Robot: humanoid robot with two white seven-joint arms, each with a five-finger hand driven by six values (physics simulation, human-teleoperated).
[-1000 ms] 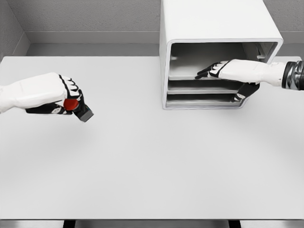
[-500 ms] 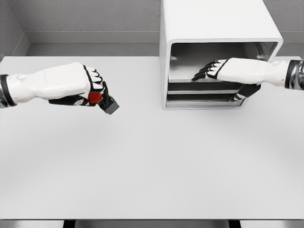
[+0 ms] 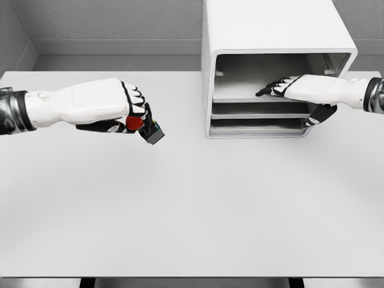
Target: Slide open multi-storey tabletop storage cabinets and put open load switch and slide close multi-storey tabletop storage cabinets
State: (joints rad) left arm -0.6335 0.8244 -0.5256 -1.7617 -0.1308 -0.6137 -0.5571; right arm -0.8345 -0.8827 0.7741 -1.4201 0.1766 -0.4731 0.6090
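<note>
Now my left hand point(image 3: 114, 108) is curled tight around the switch point(image 3: 146, 128), held above the table point(image 3: 192, 210) well left of the cabinet point(image 3: 270, 66). My right hand point(image 3: 300, 90), fingers spread, rests in the open top shelf. Step in hand: carrying; next I judge the switch must reach that shelf.

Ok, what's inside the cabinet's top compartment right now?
Only the right robot hand, its fingers extended over the top shelf of the cabinet. No item shows there. The back right corner is hidden behind the hand. The load switch is outside, in the left robot hand.
</note>
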